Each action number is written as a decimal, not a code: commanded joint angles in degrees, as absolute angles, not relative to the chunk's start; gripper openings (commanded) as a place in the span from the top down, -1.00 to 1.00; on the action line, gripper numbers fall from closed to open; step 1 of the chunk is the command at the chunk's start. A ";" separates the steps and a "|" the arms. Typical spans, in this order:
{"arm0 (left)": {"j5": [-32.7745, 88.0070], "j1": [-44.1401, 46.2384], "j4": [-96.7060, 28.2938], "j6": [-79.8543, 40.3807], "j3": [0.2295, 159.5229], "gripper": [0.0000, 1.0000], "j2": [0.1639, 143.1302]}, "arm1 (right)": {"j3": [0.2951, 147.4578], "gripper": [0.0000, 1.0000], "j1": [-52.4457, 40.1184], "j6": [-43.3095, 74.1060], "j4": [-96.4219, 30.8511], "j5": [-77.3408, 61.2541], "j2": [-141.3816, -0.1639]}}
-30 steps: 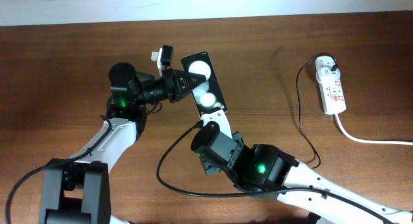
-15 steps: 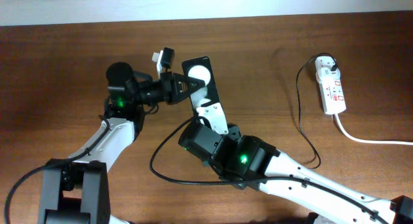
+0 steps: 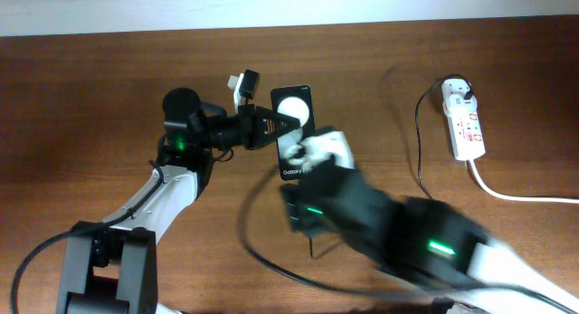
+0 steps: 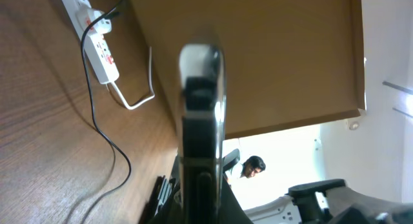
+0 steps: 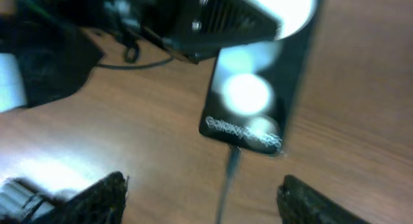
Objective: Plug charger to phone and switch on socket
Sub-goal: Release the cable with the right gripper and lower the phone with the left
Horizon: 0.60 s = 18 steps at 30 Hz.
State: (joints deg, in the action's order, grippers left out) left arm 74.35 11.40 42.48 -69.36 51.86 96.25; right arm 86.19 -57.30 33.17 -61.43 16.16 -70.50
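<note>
The black phone [image 3: 294,133] is held above the table, and my left gripper [image 3: 274,128] is shut on its side. In the left wrist view the phone [image 4: 201,127] shows edge-on between the jaws. The charger's connector [image 5: 231,159] sits in the phone's [image 5: 258,88] lettered end, with its black cable dropping down from there. My right gripper [image 5: 210,201] is open just behind that end, one finger on either side of the cable and touching nothing. The cable [image 3: 422,160] runs on to a plug head in the white socket [image 3: 464,124] at the far right.
My right arm [image 3: 371,214] is motion-blurred across the front middle of the table. The socket's thick white cord [image 3: 516,195] trails off to the right edge. The socket [image 4: 97,40] and the cable [image 4: 97,124] also show in the left wrist view.
My right gripper has opened and let go of the connector, which stays in the phone; the arm has risen. My left gripper has shifted the phone slightly right.
</note>
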 commanded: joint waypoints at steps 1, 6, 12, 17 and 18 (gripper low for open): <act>68.64 14.11 42.85 -67.99 51.79 1.00 95.77 | 88.58 -0.64 -56.93 33.08 -64.49 15.68 -58.30; 54.30 23.81 17.32 -51.29 62.72 1.00 95.79 | 88.55 -0.95 -56.93 33.10 -78.67 20.64 -38.70; 41.71 27.99 -22.55 -30.17 88.25 1.00 106.34 | 84.86 -0.98 -56.93 33.12 -82.81 21.63 -37.69; 43.72 27.97 -26.04 -30.37 92.12 1.00 124.68 | 83.77 -0.98 -56.93 35.03 -83.00 21.45 -37.98; 43.64 27.97 -26.26 -30.33 92.09 1.00 126.80 | 83.77 -0.98 -56.93 35.05 -83.00 21.43 -37.98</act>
